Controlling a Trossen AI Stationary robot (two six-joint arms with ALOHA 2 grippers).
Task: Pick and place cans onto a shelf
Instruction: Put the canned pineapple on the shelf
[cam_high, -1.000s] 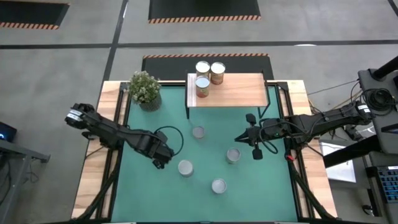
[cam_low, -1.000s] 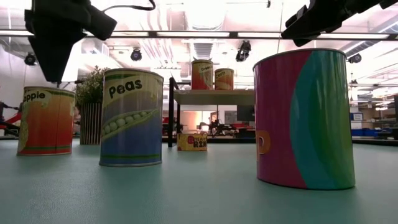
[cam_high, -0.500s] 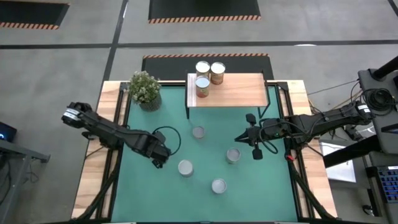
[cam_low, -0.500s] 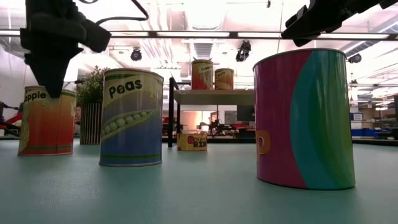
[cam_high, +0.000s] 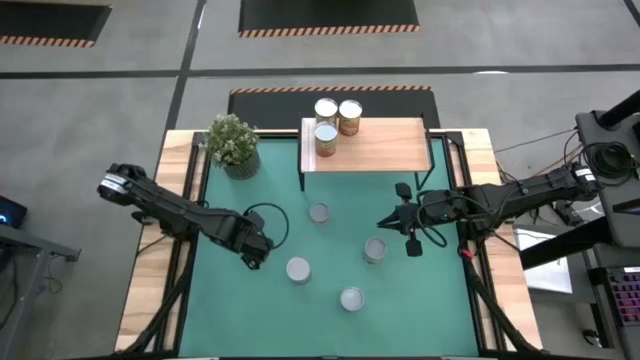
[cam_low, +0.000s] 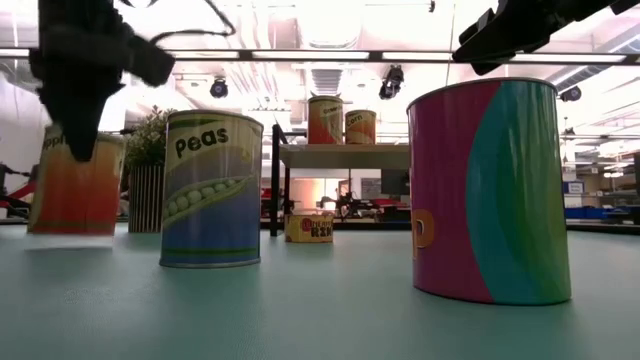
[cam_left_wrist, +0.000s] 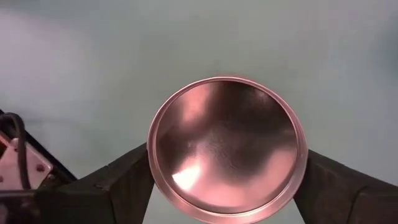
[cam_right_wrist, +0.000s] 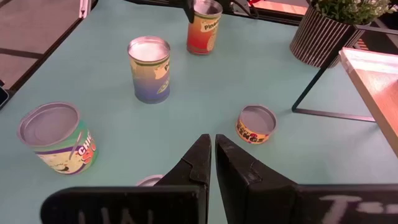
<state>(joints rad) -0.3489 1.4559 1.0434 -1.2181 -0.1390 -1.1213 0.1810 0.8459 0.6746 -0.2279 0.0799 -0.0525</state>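
Orange can (cam_low: 75, 185) sits between the left gripper (cam_left_wrist: 227, 180)'s closing fingers; a loose pinch could drop it. Right gripper (cam_right_wrist: 212, 155) waits shut.

Shelf (cam_high: 385, 145) — three cans (cam_high: 338, 117) atop

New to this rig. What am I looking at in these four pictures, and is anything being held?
Two dark robot arms work at a table. One picture looks straight down, one sits at mat level, and one camera rides on each wrist. The left gripper is closed around an orange pineapple-labelled tin, which the low view seems to show just off the green mat. The right gripper hovers shut and empty. Four more silver-topped tins stand on the mat; three tins are on the light wooden shelf, beside a potted plant.
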